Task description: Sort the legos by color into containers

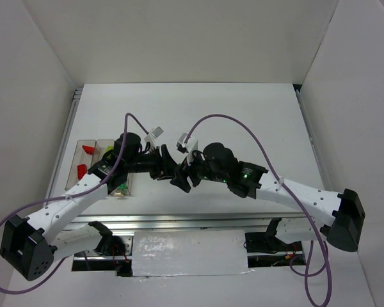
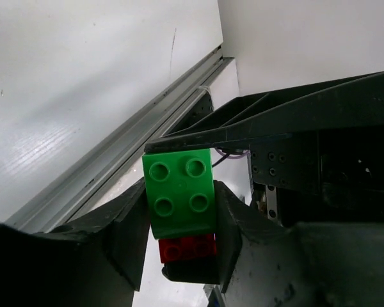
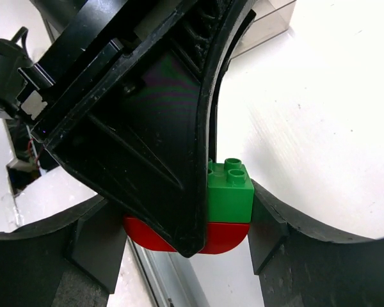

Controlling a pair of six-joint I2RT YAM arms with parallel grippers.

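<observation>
Since the stacked colours likely need splitting, we see the left pincer (image 2: 179, 220) clamped on the green brick (image 2: 179, 188), the right pincer (image 3: 182, 240) on the red brick (image 3: 229, 235), trays (image 1: 77, 160) at nine o'clock.

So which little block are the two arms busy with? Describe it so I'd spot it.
Look above the middle of the white table, where the left gripper and right gripper meet. Pinched between them is the green-and-red block: green on red, off the table, while the other bricks lie in the clear trays at left.
</observation>
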